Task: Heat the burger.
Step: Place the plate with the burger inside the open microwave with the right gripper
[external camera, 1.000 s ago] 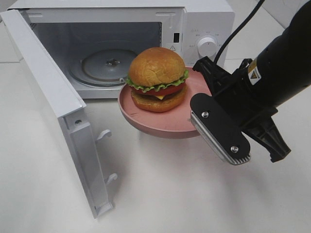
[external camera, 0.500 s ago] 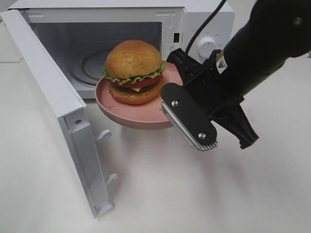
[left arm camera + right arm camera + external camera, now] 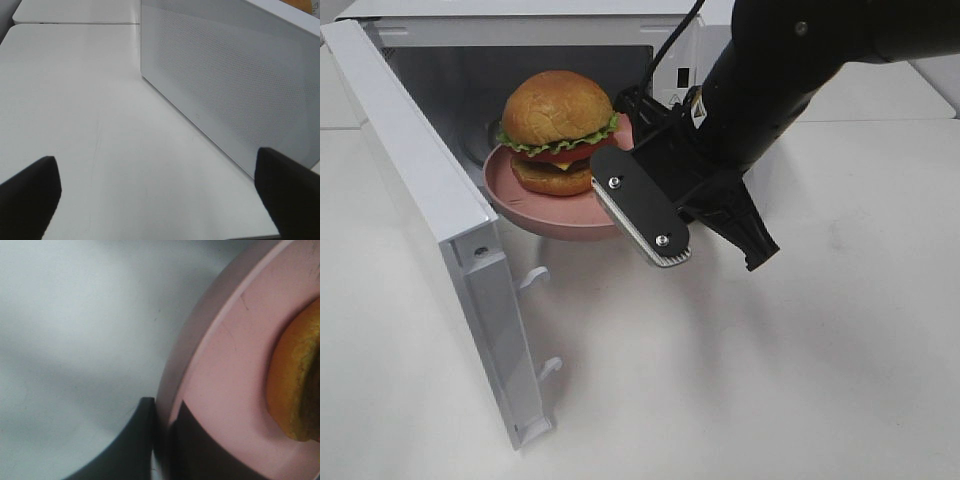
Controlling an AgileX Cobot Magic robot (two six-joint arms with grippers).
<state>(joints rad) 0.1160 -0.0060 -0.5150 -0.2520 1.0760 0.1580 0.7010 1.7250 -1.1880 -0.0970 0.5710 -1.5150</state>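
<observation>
Burger (image 3: 558, 130): glossy golden bun, green lettuce, red layer, dark patty, resting on a pink plate (image 3: 525, 205) at the open microwave's (image 3: 415, 170) mouth. The head and right wrist views show the right gripper (image 3: 162, 427) pinching the plate rim. Only the left wrist view shows the left gripper (image 3: 159, 195), spread wide.

Burger (image 3: 558, 128) on pink plate (image 3: 520, 205), rim in right pincer (image 3: 618, 162), at mouth of microwave (image 3: 440, 75).

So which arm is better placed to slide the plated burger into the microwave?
The right. The right gripper clamps the pink plate's rim, carrying the burger at the open microwave's mouth. The left gripper hangs open and empty, outside the door.
</observation>
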